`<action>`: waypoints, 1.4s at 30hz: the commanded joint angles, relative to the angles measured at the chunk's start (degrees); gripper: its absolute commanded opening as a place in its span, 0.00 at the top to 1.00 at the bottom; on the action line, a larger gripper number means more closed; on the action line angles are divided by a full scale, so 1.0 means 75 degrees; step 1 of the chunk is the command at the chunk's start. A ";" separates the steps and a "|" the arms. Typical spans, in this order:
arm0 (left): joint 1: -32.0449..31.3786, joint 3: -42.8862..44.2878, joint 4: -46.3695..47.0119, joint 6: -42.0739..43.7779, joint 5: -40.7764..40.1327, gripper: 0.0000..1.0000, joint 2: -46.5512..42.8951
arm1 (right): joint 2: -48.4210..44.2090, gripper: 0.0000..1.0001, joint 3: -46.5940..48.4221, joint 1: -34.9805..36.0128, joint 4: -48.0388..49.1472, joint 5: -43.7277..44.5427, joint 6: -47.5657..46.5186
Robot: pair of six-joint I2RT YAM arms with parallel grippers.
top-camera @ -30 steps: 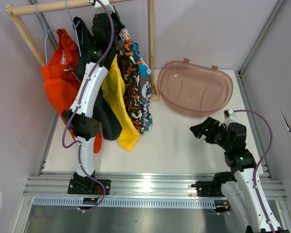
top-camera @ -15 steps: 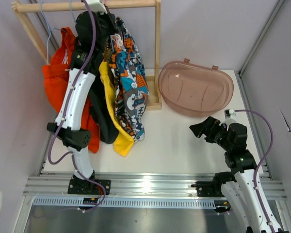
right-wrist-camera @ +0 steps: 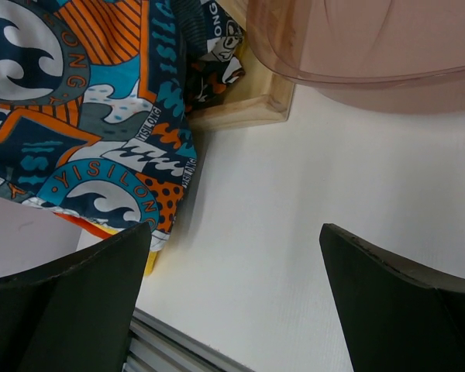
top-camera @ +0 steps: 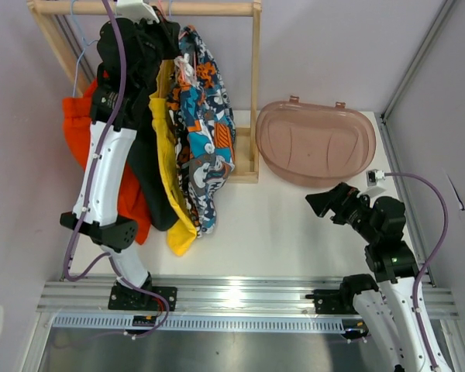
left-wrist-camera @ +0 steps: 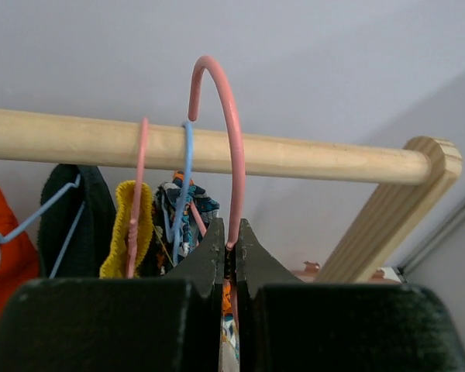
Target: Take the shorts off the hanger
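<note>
The left jaws are pinched shut on the wire of a pink hanger [left-wrist-camera: 235,174] at the centre of the wrist view, its hook rising past the wooden rail [left-wrist-camera: 310,161]. The teal-orange patterned shorts [top-camera: 205,132] hang just below them at the overhead view's upper left, beside the yellow shorts [top-camera: 164,155]. The right jaws gape wide and empty over the desk [right-wrist-camera: 256,232].

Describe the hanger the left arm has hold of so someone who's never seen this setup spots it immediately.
Start at the wooden rail across the top of the rack, where several wire hooks cluster. The one meant is the pink hanger pinched in the left tool. Unlike the shorter pink hook and the blue hook lying against the rail, its hook arches high above it.
</note>
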 commanded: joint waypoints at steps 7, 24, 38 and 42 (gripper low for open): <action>-0.0057 -0.0238 -0.0587 -0.0935 0.2161 1.00 -0.1264 | 0.0100 0.01 0.1382 0.0183 0.0137 -0.0693 -0.0137; -0.0655 -0.1119 -0.0013 -0.1007 0.1377 1.00 -0.1653 | 0.5841 0.01 0.8052 0.6964 -0.1738 0.5445 -0.1660; -0.0655 -0.1504 0.0713 -0.0221 -0.0122 1.00 -0.1113 | 0.8819 0.01 1.1405 0.9944 -0.2264 0.7354 -0.1601; -0.0655 -0.1926 0.0877 -0.0232 -0.0170 1.00 -0.1323 | 0.8972 0.00 1.1476 1.0121 -0.2183 0.7590 -0.1590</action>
